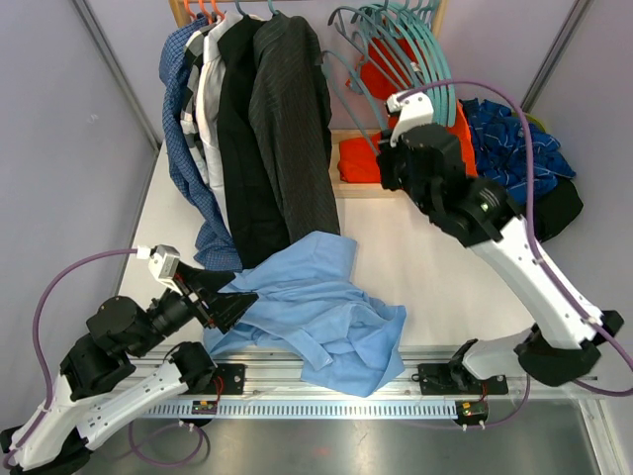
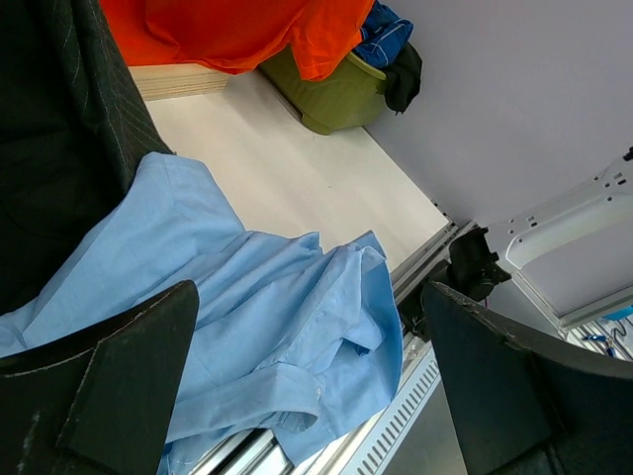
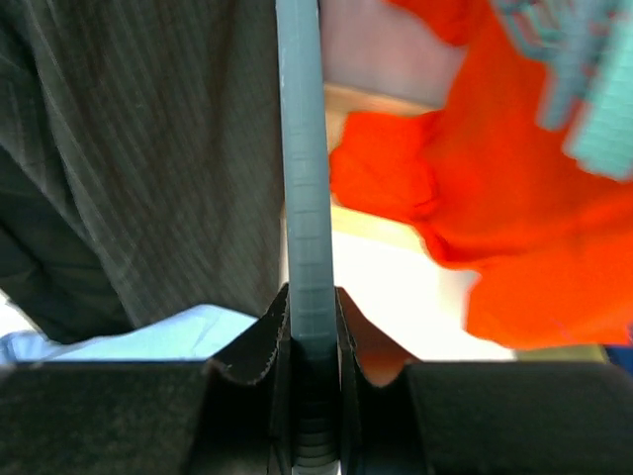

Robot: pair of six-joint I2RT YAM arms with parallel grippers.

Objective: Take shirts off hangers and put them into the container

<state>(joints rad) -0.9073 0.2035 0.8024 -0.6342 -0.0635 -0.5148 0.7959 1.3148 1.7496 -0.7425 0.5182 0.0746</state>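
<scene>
Left end effector [image 1: 226,300]: jaws spread wide, nothing between them. It is at the left edge of the light blue shirt [image 1: 316,307]; contact with the cloth cannot be told.

Right end effector [image 3: 312,327]: jaws narrow, clamped on the thin bar of a teal hanger [image 3: 302,178]. The bar runs straight up from between the fingers [image 3: 252,351]. This arm is raised at the back right, near the bundle of empty teal hangers [image 1: 396,35].

Light blue shirt: crumpled on the white tabletop [image 1: 435,267], its front part spilling over the metal rail [image 1: 326,396] at the near edge.

Hanging at back left, side by side: charcoal shirt [image 1: 292,129], black shirt [image 1: 237,139], white shirt [image 1: 210,89], gingham shirt [image 1: 183,148].

Container [image 2: 341,94]: olive-green, at the far right of the tabletop, with a dark blue check shirt [image 1: 514,143] heaped in it. Orange cloth [image 1: 358,158] lies just beside it on a wooden board.

Room: pale lilac walls [image 1: 69,148].
</scene>
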